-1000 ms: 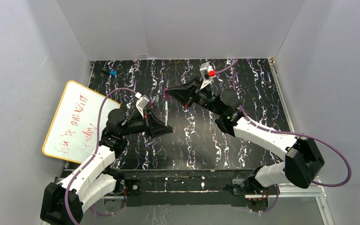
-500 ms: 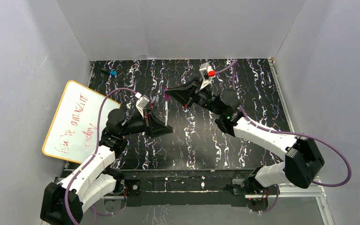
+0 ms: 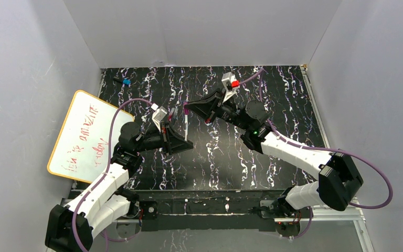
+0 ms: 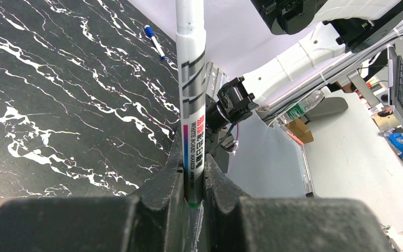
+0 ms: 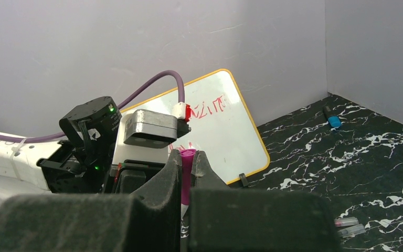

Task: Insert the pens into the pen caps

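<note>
My left gripper is shut on a white marker pen with a greenish end and holds it upright above the mat; in the left wrist view the pen stands between the fingers. My right gripper is shut on the magenta pen cap, right at the pen's far tip; I cannot tell if they touch. In the right wrist view the cap sits pinched between the fingertips. Two small greyish caps lie on the mat. A thin blue-tipped pen lies further off.
A whiteboard with red writing lies at the left edge of the black marbled mat. A short black blue-tipped object lies in the far left corner. White walls enclose the back and both sides.
My right gripper has moved slightly left and down with the magenta cap, bringing it closer to the pen's tip. The left arm and pen have stayed still.
</note>
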Available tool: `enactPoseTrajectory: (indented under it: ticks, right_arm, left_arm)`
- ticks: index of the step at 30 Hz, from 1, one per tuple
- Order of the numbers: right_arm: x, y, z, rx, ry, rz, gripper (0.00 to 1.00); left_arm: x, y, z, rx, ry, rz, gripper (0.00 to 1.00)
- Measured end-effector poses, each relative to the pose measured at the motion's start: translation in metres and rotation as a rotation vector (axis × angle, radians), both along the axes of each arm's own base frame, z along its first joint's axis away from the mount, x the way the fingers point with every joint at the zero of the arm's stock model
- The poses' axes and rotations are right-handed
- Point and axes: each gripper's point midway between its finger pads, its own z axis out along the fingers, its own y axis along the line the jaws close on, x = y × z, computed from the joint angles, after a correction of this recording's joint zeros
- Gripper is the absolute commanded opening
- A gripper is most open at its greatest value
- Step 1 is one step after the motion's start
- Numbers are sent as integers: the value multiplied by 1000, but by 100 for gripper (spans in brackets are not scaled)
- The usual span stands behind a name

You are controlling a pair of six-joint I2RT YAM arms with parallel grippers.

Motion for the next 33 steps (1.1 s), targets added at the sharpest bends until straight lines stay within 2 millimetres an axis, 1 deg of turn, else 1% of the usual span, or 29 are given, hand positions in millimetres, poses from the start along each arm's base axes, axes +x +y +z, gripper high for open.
enactPoseTrajectory:
  ticks: [7,11,15,19,21,24,29,33]
  right_arm:
    - [-4,1,-1,1,19,25,1]
    - [-7,1,-5,2,45,41,1]
    - [-9,2,-6,3,61,57,1]
    - [-13,1,-12,-9,77,64,1]
    - [-15,-1,-14,-20,85,62,1]
    - [-19,-7,-13,-29,90,56,1]
    - [-26,-19,-8,-25,80,32,1]
    - [-26,-27,-4,-3,76,1,1]
  left_arm:
    - [1,1,-1,9,-19,10,0]
    - [0,3,-3,22,-32,21,0]
    - [1,5,-7,45,-64,37,0]
    - [4,7,-14,86,-104,50,0]
    - [6,8,-17,110,-126,55,0]
    - [9,8,-17,129,-168,62,0]
    - [13,9,-11,133,-233,86,0]
    - [16,8,-5,117,-256,100,0]
